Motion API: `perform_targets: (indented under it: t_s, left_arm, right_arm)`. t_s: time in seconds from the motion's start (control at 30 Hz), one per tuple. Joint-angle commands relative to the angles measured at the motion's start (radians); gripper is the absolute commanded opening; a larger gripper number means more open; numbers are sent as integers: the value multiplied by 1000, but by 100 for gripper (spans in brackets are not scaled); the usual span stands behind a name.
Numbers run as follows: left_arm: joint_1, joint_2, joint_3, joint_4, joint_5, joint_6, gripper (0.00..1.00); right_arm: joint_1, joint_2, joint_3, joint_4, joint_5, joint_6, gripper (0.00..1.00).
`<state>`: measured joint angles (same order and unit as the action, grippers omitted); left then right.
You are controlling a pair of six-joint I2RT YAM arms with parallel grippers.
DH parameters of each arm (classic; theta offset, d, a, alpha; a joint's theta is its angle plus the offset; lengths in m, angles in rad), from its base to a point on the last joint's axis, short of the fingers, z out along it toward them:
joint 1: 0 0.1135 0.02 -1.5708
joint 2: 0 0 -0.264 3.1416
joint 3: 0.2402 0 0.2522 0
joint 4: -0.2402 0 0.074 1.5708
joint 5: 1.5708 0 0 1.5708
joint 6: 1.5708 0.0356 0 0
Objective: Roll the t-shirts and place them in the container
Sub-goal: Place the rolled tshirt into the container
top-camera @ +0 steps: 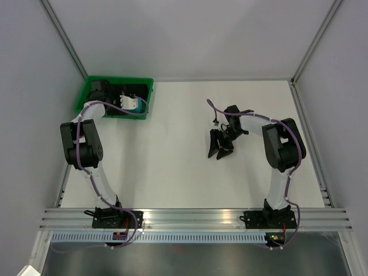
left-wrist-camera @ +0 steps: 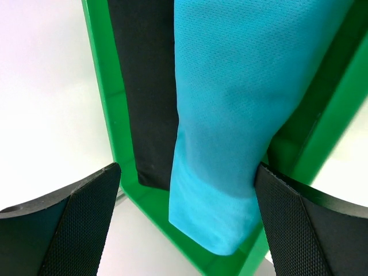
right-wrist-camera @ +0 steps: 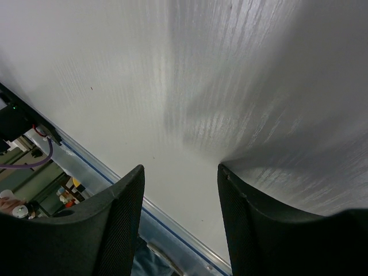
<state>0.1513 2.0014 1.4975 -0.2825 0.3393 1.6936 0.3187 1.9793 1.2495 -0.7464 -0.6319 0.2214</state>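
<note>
Left end effector (left-wrist-camera: pixel 187 172): you have it over the green tray (top-camera: pixel 86 95), which sits at the far left corner of the counter (top-camera: pixel 172 167). The jaws are spread wide and nothing is held between them. In the left wrist view the teal t-shirt (left-wrist-camera: pixel 230 86) lies in the tray as a long bundle running away from the camera. Its near end stops short of the tray's rim. The black t-shirt (left-wrist-camera: pixel 146 86) lies alongside it in the same tray, touching it along one long edge.

One of the left fingertips (left-wrist-camera: pixel 103 190) stands over bare counter, outside the tray wall. The other sits right against the edge of the teal cloth. You cannot tell from these views whether it actually presses the fabric.

Right end effector (top-camera: pixel 220 146): it is above open counter, right of the middle and well apart from the tray. The jaws are partly spread with a clear gap between the pads (right-wrist-camera: pixel 123 224). Your right wrist view shows only a bare white surface through that gap, so nothing is pinched and no cloth is touched.
</note>
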Motion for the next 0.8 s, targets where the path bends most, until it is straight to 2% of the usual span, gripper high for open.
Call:
perform_targets:
  t_s: [0.0, 0.23, 0.3, 0.43, 0.47, 0.5, 0.57, 0.6, 0.77]
  left_arm:
    - [8, -70, -28, -6, 9, 46, 100]
    - [10, -147, -98, -4, 23, 90, 100]
    - [10, -191, -105, -4, 52, 55, 100]
    - [8, -188, -45, 34, 69, -170, 99]
    - [10, -162, -27, 39, 52, -278, 96]
    - [7, -144, 13, 42, 29, -332, 82]
    - [8, -116, 47, 55, -40, -478, 62]
    - [8, -92, 65, 63, -63, -515, 43]
    - [13, 9, 105, 78, -232, -627, 6]
  right_arm:
    - [5, 15, 39, -13, -8, -30, 60]
    - [5, 16, 41, -11, -17, -40, 60]
    - [3, 15, 39, -2, -18, -39, 60]
    - [5, 12, 27, 19, -28, -28, 60]
    - [5, 12, 22, 22, -31, -25, 59]
    - [5, 12, 21, 24, -31, -27, 59]
    - [6, 10, 14, 28, -34, -27, 59]
    - [5, 7, 13, 28, -34, -25, 58]
    - [5, 7, 8, 35, -37, -24, 58]
